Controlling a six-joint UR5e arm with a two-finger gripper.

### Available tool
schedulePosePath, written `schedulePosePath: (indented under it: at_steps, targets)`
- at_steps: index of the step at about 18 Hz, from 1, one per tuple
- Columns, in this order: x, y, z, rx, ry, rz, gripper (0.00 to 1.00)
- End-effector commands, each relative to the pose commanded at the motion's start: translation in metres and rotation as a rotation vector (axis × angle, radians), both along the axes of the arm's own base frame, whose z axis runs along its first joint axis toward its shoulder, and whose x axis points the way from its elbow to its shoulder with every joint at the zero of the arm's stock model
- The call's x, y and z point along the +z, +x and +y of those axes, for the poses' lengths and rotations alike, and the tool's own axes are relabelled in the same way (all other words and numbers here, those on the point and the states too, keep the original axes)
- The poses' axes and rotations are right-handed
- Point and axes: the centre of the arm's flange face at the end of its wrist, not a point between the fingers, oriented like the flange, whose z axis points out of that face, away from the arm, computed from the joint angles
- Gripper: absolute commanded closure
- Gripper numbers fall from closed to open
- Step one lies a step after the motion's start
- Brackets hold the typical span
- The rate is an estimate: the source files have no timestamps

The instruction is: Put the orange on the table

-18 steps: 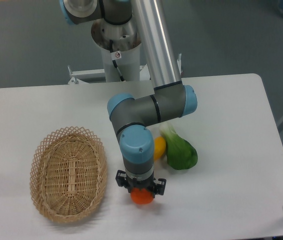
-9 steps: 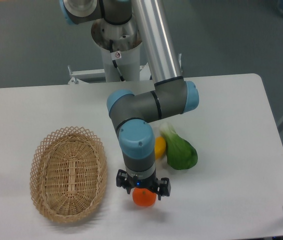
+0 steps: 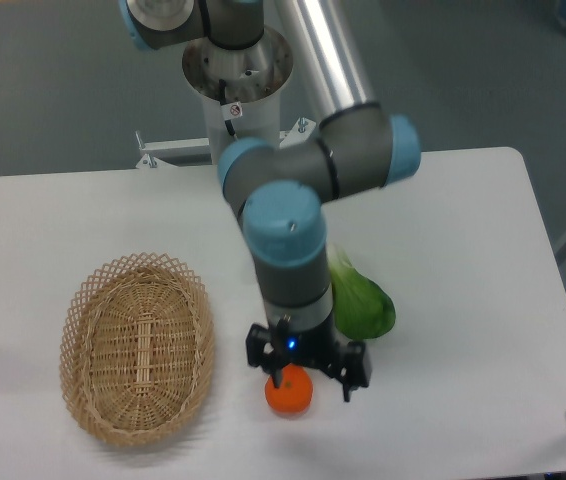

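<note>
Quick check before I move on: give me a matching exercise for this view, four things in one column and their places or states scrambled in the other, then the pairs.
Things:
1. orange
2. wicker basket
3. green leafy vegetable
4. gripper

Places or states:
A. lying on the table right of the arm's wrist
B. fingers spread wide, above the fruit
C. resting on the table, near the front edge
D. empty, on the left side of the table

Pairs: 1-C, 2-D, 3-A, 4-B
</note>
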Motion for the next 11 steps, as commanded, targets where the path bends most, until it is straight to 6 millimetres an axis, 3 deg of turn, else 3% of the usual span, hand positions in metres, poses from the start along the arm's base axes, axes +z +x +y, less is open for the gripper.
schedulePosePath:
  at_steps: [5,11]
  targets:
    - [0.039,-0.011,-0.051,-0.207,-0.101,0.027,0.00]
    - [0.049,-0.019,-0.061,-0.272,-0.107,0.055,0.00]
